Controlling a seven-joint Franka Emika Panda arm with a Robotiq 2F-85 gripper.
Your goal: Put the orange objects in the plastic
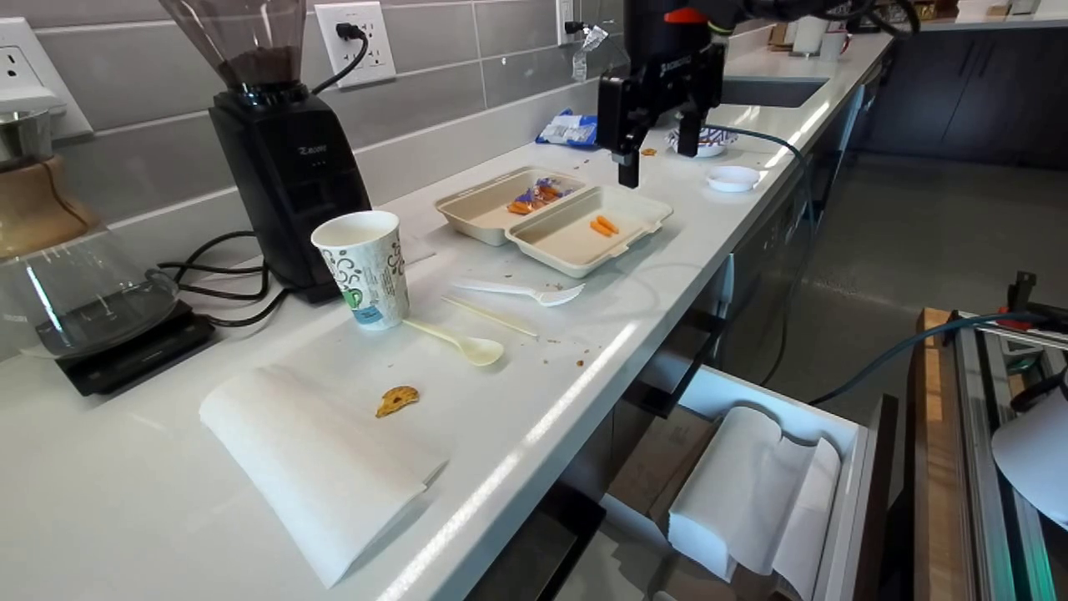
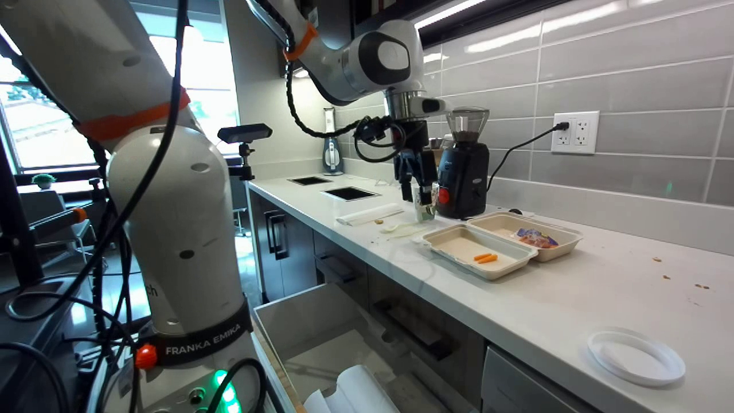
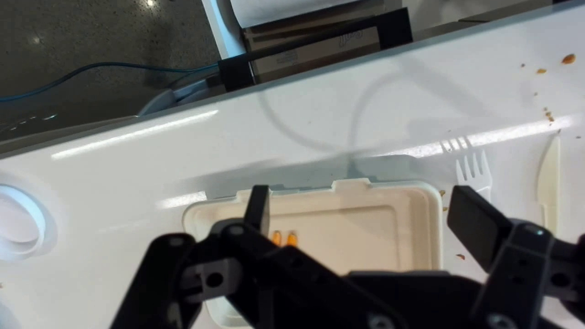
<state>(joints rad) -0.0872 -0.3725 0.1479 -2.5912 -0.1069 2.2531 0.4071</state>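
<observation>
Two carrots, or so they look, lie side by side in the left half of the open box, as I see it in an exterior view. They are small, stubby and bright orange; whether they touch I can't tell. I expect each to be light and stiff, hard to crush, but smooth and perhaps damp, apt to roll from a careless pinch. I'd take hold across the narrow middle, square to the length, low in the box; one pinch might gather both.

The box is beige and matte, like moulded fibre, shallow with rounded corners. In its right half, toward the wall, sits a crumpled bag with blue-purple print and orange showing: thin film, probably the plastic meant, and likely to slide if nudged. I can't make out its mouth.

The end effector hangs above the table near the box, jaws wide apart, nothing between them.

Farther off, in that exterior view, lie a thin white fork, a slim pale knife and a spoon, beside a tapered paper cup.
</observation>
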